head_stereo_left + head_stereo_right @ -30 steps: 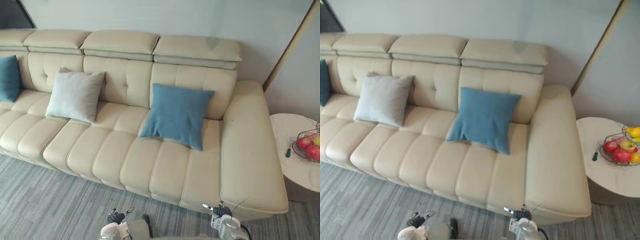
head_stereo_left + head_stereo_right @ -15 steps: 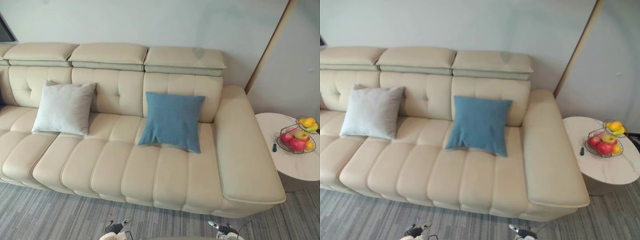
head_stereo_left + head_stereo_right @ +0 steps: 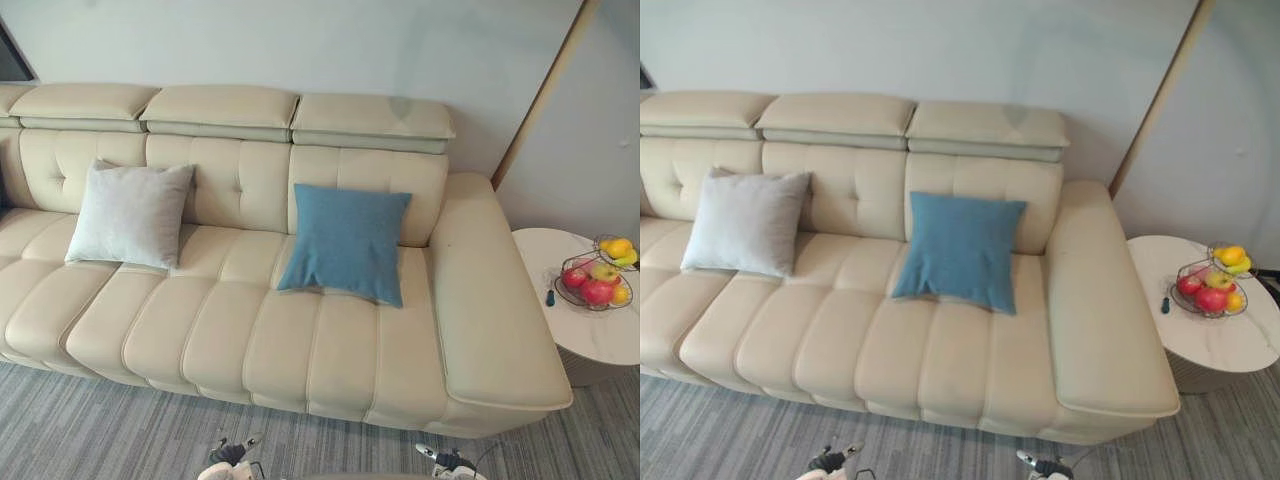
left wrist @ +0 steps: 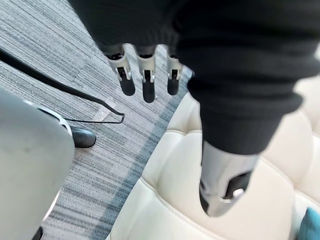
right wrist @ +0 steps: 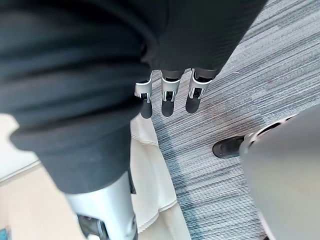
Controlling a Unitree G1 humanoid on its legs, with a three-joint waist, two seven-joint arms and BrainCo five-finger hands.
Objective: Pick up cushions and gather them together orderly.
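Two cushions lean against the backrest of a cream leather sofa (image 3: 300, 340). A light grey cushion (image 3: 130, 215) stands toward the sofa's left. A blue cushion (image 3: 345, 242) stands right of the middle, near the right armrest (image 3: 490, 300). My left hand (image 4: 145, 75) hangs low over the grey carpet at the sofa's front edge, fingers straight and holding nothing. My right hand (image 5: 167, 95) hangs the same way over the carpet beside the sofa, open and empty. Both hands are well short of the cushions.
A round white side table (image 3: 590, 345) stands right of the sofa with a wire fruit basket (image 3: 597, 282) and a small dark object (image 3: 549, 297) on it. Striped grey carpet (image 3: 100, 430) runs along the sofa's front. A wall is behind the sofa.
The camera has turned to the right and levelled since a second ago, so a dark blue cushion at the far left left the picture. Cushions have not moved; both hands have shifted slightly.
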